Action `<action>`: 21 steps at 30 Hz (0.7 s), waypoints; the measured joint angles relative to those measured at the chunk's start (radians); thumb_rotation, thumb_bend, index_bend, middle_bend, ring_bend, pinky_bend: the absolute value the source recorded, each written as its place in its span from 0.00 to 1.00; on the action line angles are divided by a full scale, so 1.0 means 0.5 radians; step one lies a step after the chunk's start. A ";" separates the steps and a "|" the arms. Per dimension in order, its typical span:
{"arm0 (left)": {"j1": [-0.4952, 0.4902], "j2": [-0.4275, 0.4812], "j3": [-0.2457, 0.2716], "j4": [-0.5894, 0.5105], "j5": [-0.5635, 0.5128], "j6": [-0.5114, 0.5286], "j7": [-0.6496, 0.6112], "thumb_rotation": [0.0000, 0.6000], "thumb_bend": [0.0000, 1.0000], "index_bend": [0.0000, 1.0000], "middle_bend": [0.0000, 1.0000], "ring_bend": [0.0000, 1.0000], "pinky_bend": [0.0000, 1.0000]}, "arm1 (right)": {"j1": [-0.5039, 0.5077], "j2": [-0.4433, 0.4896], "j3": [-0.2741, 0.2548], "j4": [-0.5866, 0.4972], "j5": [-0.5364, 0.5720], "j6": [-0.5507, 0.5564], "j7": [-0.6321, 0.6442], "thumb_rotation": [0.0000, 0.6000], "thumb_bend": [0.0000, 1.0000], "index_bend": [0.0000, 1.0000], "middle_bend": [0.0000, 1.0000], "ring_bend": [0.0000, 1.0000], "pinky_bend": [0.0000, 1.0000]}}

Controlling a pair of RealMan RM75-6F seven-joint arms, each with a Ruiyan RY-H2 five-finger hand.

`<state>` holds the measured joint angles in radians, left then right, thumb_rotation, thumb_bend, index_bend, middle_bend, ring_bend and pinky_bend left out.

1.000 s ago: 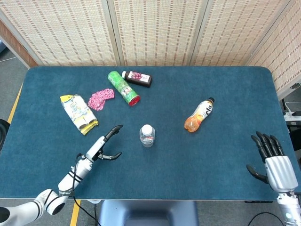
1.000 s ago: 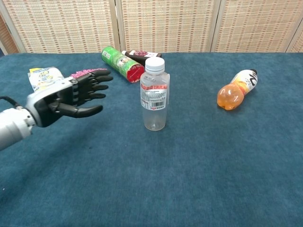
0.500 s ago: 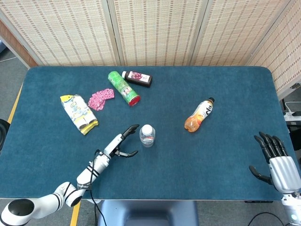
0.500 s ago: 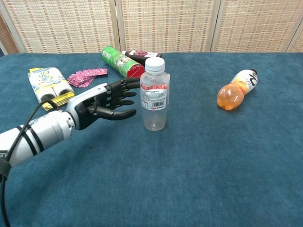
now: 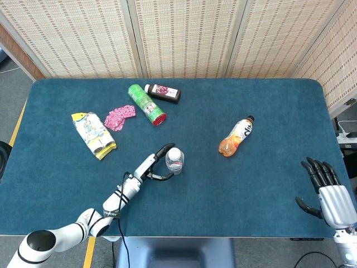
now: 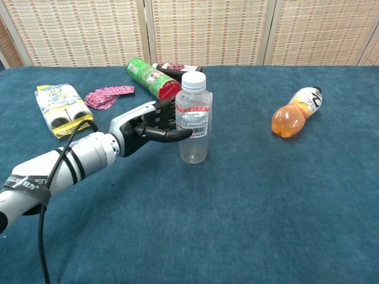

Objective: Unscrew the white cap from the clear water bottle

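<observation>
**Left hand wraps around the water bottle**

Black fingers of the left hand (image 6: 155, 125) curl around the clear plastic water bottle (image 6: 193, 127). The thumb lies across the front of the bottle, just under its white and red label. The other fingers reach around the far side. From the head view it is the same: the left hand (image 5: 157, 166) is right at the bottle (image 5: 174, 161), with fingers on both sides of it. So this hand is loosely around the bottle.

The bottle stands straight up near the middle of the dark blue table (image 5: 262, 184). Its round white cap (image 6: 193, 79) is on top. No hand touches the cap.

The right hand (image 5: 326, 194) is far away, at the right edge of the table near the front. Its fingers are straight and spread apart, and it holds nothing.

An orange drink bottle (image 5: 236, 136) lies on its side, to the right of the water bottle. Behind it, to the left, a green can with a red end (image 5: 146, 104) lies on its side, and a small dark bottle (image 5: 163, 92) lies just beside that. A pink patterned packet (image 5: 120, 117) and a yellow and white snack pack (image 5: 93, 134) lie further left.
</observation>
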<state>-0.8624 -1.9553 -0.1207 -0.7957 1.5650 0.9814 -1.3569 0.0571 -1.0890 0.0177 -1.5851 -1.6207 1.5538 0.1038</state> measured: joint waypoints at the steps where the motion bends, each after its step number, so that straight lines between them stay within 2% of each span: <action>1: -0.017 0.002 -0.008 -0.007 -0.001 -0.003 -0.010 1.00 0.28 0.00 0.00 0.00 0.07 | 0.000 0.001 0.000 0.000 0.002 -0.002 0.000 1.00 0.16 0.00 0.00 0.00 0.00; 7: -0.079 -0.018 -0.040 -0.026 -0.034 -0.040 -0.012 1.00 0.28 0.00 0.00 0.00 0.07 | 0.001 0.017 -0.011 -0.016 -0.005 -0.019 0.014 1.00 0.16 0.00 0.00 0.00 0.00; 9: -0.094 -0.030 -0.047 -0.016 -0.040 -0.043 -0.007 1.00 0.28 0.01 0.04 0.00 0.07 | 0.002 0.024 -0.018 -0.021 -0.011 -0.026 0.021 1.00 0.16 0.00 0.00 0.00 0.00; 12: -0.122 -0.043 -0.064 -0.005 -0.057 -0.063 0.024 1.00 0.29 0.14 0.16 0.03 0.08 | 0.005 0.027 -0.019 -0.022 -0.011 -0.035 0.021 1.00 0.16 0.00 0.00 0.00 0.00; 18: -0.145 -0.089 -0.077 0.046 -0.102 -0.110 0.048 1.00 0.33 0.40 0.41 0.20 0.15 | 0.009 0.028 -0.019 -0.025 -0.007 -0.047 0.019 1.00 0.16 0.00 0.00 0.00 0.00; 21: -0.145 -0.102 -0.078 0.058 -0.116 -0.108 0.064 1.00 0.36 0.46 0.51 0.27 0.18 | 0.009 0.028 -0.019 -0.026 -0.007 -0.048 0.020 1.00 0.16 0.00 0.00 0.00 0.00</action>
<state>-0.9349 -2.0064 -0.1596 -0.7669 1.5068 0.9273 -1.3248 0.0615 -1.0748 0.0080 -1.5980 -1.6243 1.5300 0.1139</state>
